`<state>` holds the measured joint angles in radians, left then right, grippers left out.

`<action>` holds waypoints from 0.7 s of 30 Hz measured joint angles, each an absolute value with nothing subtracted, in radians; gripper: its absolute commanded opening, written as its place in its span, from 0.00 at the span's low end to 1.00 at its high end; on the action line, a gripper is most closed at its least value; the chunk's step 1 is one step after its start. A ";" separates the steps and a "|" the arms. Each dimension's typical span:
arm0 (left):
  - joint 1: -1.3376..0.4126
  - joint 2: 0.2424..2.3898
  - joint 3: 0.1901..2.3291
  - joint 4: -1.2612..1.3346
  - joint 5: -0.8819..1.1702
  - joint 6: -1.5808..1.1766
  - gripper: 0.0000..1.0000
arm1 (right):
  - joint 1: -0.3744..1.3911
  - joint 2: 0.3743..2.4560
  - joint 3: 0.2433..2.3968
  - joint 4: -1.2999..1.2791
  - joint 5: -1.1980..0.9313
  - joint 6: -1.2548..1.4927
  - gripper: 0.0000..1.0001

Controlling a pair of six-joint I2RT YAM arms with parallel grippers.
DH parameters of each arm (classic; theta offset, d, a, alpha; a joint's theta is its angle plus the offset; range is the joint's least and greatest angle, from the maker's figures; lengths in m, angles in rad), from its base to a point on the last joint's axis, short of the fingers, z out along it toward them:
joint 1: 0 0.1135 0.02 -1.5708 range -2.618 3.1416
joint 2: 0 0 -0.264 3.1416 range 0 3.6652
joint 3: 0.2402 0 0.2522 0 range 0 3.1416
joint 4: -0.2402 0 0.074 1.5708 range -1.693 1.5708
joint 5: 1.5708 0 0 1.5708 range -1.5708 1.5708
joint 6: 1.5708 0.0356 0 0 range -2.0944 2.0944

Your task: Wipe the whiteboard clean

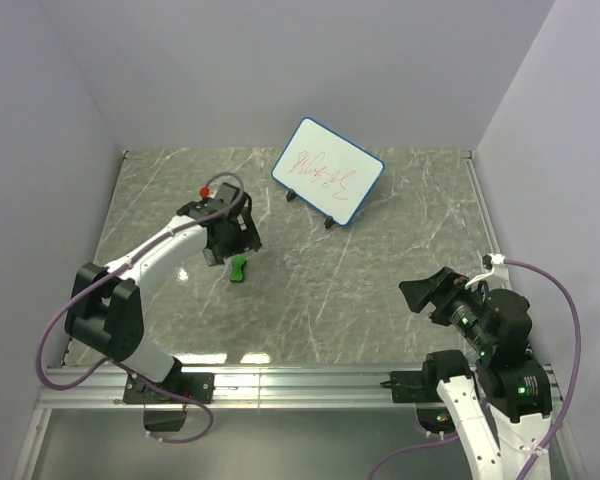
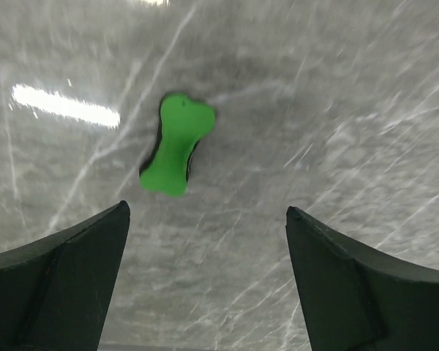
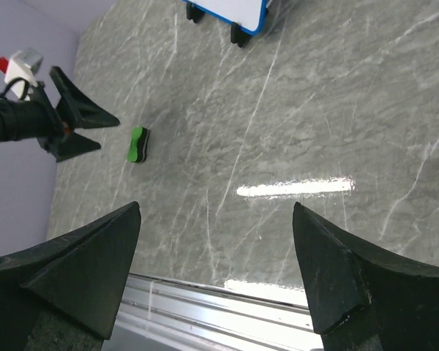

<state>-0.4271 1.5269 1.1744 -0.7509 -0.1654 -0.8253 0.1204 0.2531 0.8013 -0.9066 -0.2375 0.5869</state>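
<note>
The whiteboard [image 1: 328, 171], white with a blue rim and red scribbles, stands on small black feet at the back middle of the table; its lower corner [image 3: 238, 13] shows in the right wrist view. A green bone-shaped eraser [image 1: 240, 268] lies flat on the marble [image 2: 177, 144], also small in the right wrist view [image 3: 137, 145]. My left gripper [image 1: 233, 243] hovers just above and behind the eraser, open, with nothing between its fingers [image 2: 207, 212]. My right gripper [image 1: 427, 291] stays open near its base at the right, above bare table [image 3: 216, 208].
Grey marble tabletop [image 1: 380, 270] bounded by lavender walls at the left, back and right. A metal rail [image 1: 300, 385] runs along the near edge. Purple cables loop from both arms.
</note>
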 measured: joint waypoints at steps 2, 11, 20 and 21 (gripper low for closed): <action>-0.470 1.539 1.153 -0.766 -0.181 -0.856 0.91 | 0.120 0.247 0.799 -0.913 -0.237 0.586 0.91; -0.488 1.627 1.140 -0.730 -0.245 -0.819 0.90 | 0.120 0.219 0.800 -0.970 -0.229 0.575 0.91; -0.488 1.652 1.084 -0.624 -0.241 -0.714 0.77 | 0.120 0.199 0.813 -1.016 -0.224 0.563 0.91; -0.488 1.658 1.084 -0.617 -0.241 -0.709 0.75 | 0.120 0.196 0.813 -1.021 -0.222 0.563 0.91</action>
